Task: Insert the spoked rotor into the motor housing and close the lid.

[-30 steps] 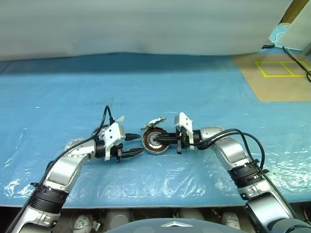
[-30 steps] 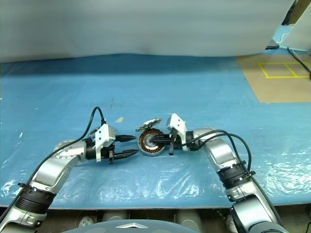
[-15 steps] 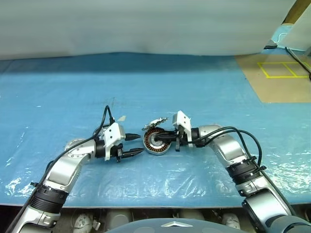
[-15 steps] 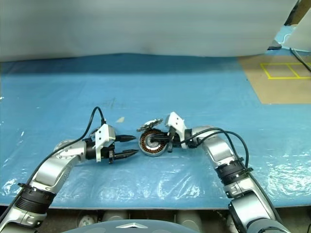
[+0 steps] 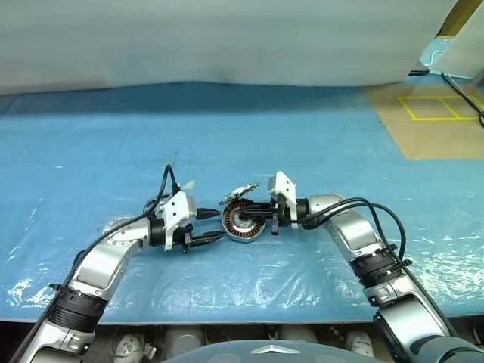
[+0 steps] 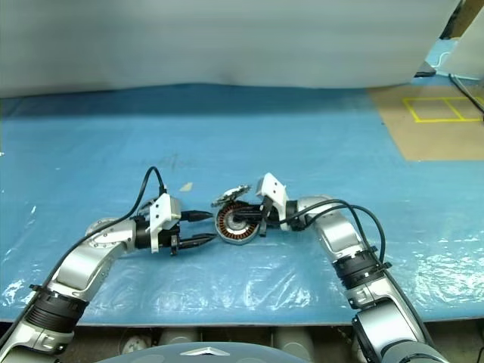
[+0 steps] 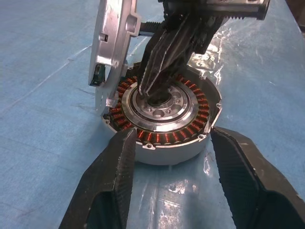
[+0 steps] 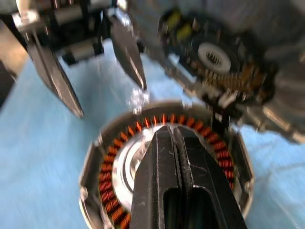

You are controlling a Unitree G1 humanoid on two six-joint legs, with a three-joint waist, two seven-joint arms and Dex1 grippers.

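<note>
Housing (image 7: 164, 121) sits mid-frame; right pincer (image 7: 148, 90), closed and empty, pokes its hub, so press straight. Left pincer (image 7: 169, 186) gapes empty beside it.

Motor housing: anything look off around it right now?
Yes. The lid is not lying flat: it stands on edge, leaning at the rim of the motor housing, whose copper windings are exposed. The right gripper, jaws shut, pokes into the housing's centre.
</note>
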